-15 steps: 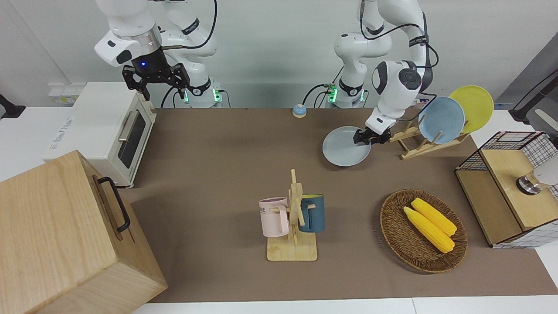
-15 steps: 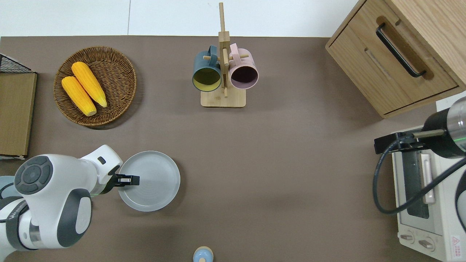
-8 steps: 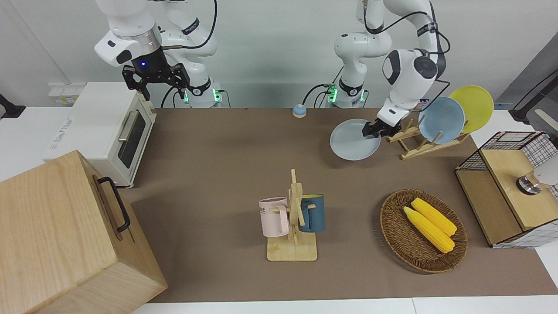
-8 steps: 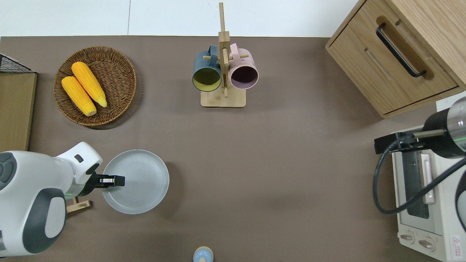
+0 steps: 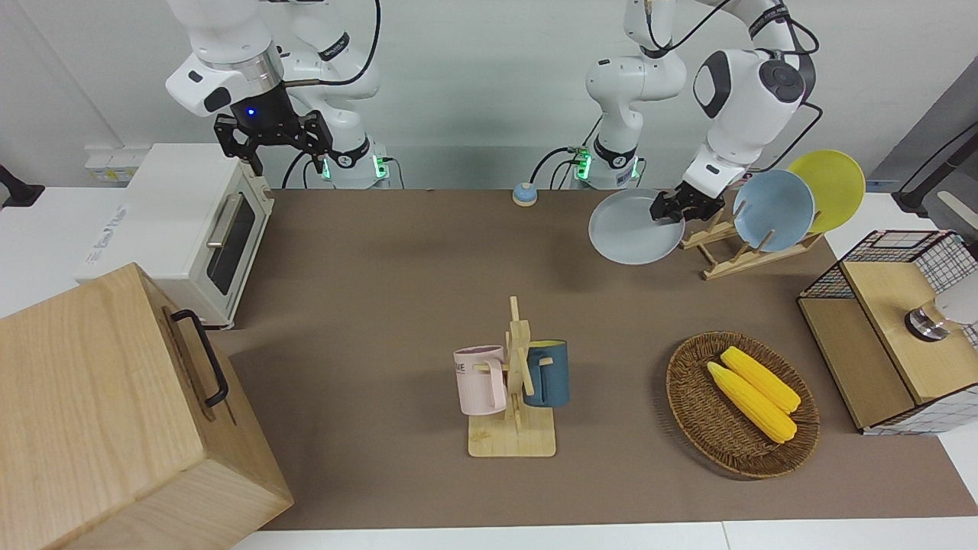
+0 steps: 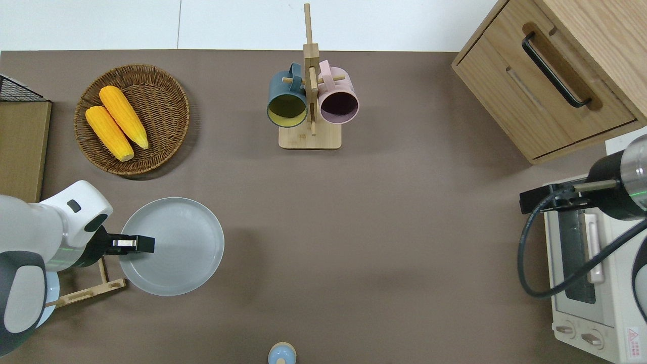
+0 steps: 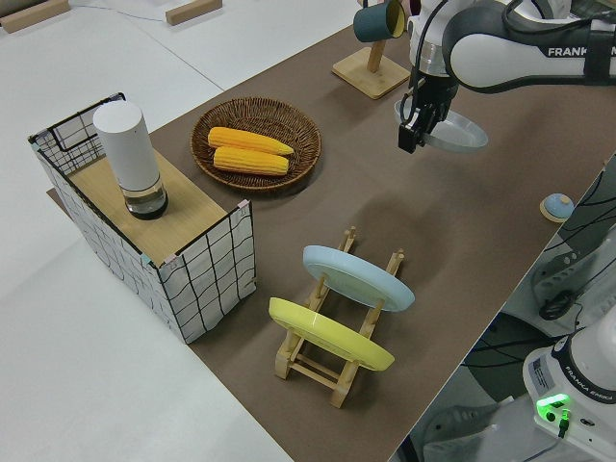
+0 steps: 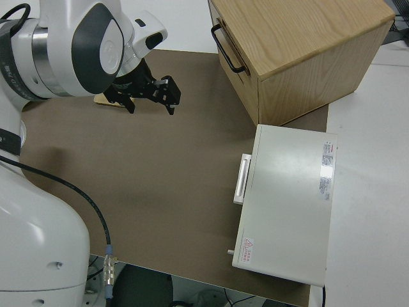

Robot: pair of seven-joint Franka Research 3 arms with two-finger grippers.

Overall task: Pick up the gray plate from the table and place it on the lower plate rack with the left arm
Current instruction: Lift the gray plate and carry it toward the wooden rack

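The gray plate [image 5: 633, 229] [image 6: 177, 247] [image 7: 460, 132] hangs in the air, nearly level, over the brown mat of the table [image 5: 382, 267]. My left gripper [image 5: 666, 208] [image 6: 132, 243] [image 7: 412, 133] is shut on the plate's rim at the edge that faces the lower plate rack [image 5: 735, 258] [image 6: 90, 291] [image 7: 332, 371]. The overhead view puts the plate beside the rack's open end, overlapping its tip. A light blue plate [image 5: 773, 210] and a yellow plate [image 5: 829, 187] lean in the rack. My right gripper [image 5: 283, 153] [image 8: 151, 102] is parked and open.
A wooden mug stand [image 5: 513, 389] with two mugs stands mid-table. A wicker basket [image 5: 688, 405] with corn and a wire crate [image 5: 894, 328] sit toward the left arm's end. A toaster oven [image 5: 183, 229] and a wooden cabinet [image 5: 107, 412] fill the right arm's end. A small blue bell [image 5: 524, 194] sits near the robots.
The left arm has risen with the gray plate in its gripper and carried it off the mat toward the rack. The right arm has not moved.
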